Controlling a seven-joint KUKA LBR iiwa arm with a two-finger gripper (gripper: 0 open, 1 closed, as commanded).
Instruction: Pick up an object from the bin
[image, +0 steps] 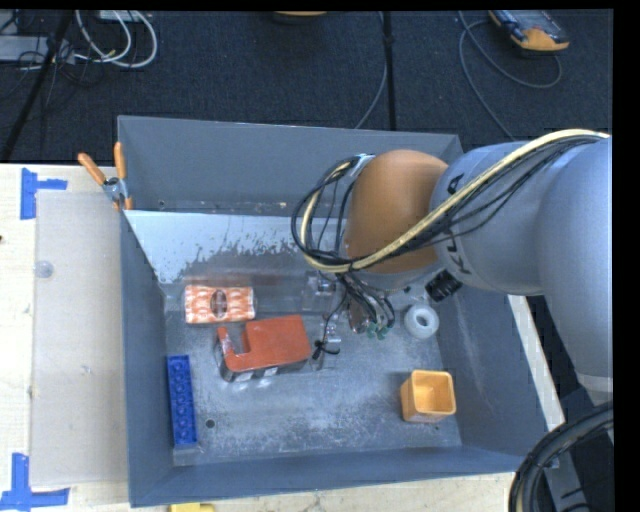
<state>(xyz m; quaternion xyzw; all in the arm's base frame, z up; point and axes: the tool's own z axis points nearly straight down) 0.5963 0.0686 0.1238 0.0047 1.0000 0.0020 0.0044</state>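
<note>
The gripper (326, 340) hangs low at the right edge of a flat orange-red plastic block (268, 344) lying mid-floor in the grey metal bin (300, 170). The arm's orange wrist cover (395, 210) hides much of it (spread or closed, I cannot tell). A small white ring (422, 321) lies nearby.

The grey metal bin (250, 170) looks matt and scuffed, the blue brick (181, 400) smooth plastic, the wrapper (218, 303) shiny.
</note>
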